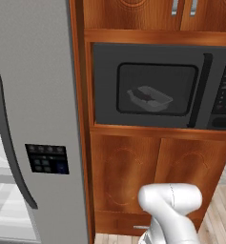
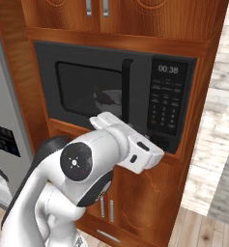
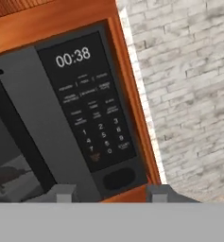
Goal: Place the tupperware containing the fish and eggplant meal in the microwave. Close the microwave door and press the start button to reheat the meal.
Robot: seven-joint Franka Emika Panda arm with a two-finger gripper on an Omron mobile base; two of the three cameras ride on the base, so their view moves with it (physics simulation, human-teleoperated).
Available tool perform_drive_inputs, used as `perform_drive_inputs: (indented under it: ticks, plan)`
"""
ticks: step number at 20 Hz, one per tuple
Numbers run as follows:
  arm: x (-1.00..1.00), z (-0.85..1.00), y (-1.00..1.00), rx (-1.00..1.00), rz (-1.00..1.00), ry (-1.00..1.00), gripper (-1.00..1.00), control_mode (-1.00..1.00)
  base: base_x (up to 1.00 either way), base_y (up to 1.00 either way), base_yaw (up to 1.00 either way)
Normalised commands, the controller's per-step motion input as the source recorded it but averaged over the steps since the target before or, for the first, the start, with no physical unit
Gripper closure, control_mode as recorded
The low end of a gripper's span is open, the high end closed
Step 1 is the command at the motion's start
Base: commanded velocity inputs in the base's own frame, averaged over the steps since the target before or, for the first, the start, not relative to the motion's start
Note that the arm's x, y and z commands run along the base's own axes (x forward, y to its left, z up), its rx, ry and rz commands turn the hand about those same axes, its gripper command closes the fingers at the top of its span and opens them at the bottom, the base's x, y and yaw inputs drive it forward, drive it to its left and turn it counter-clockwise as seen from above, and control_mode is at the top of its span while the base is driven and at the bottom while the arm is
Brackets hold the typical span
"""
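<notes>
Rising from the bottom of both base views, the white arm (image 2: pixel 82 178) bends forward toward the cabinet front, and its end effector (image 3: pixel 113 193) sits low in front of the microwave's (image 2: pixel 48 58) right side. In the hand view the two fingertips (image 3: pixel 65 193) stand apart with nothing between them, poking up at the bottom edge just below the control strip; how wide they really are, I cannot tell for sure, but they pinch nothing. From the right base view the hand reaches out level with the bottom edge of the microwave, near the lower right corner.

Just beyond the fingertips comes the button panel (image 3: pixel 92 111), a dark strip on the microwave's right, with a lit clock reading 00:38 at the top, rows of small keys below and a wide oval button (image 3: pixel 118 178) at the very bottom. To its left, the vertical black bar handle (image 2: pixel 127 89) marks the edge of the microwave door (image 1: pixel 148 86), and that door is shut flat against the box.

Behind the dark window, the tupperware (image 1: pixel 150 98) rests inside the cavity, a pale shallow tray seen through the glass; something dark lies in it, but the food is too dim to make out.

Around the microwave runs the wooden cabinet (image 1: pixel 133 167), and off to the left stands the tall grey fridge (image 1: pixel 33 119). A pale brick wall (image 3: pixel 189 85) lies to the right.
</notes>
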Motion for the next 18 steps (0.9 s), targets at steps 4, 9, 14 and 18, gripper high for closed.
perform_drive_inputs:
  ticks: [4, 9, 14, 18]
  plan:
    - [0.01, 0.0, -0.41, 0.49, -0.12, 0.0, 1.0, -1.0, 0.0, 0.0, 0.0]
    - [0.0, -0.04, -0.19, 0.48, 0.0, 0.01, 1.0, -1.0, 0.0, 0.0, 0.0]
    - [0.0, -0.16, 0.0, 0.35, 0.0, -0.06, 1.0, -1.0, 0.0, 0.0, 0.0]
    - [0.1, -0.08, 0.0, 0.3, 0.0, -0.11, 1.0, -1.0, 0.0, 0.0, 0.0]
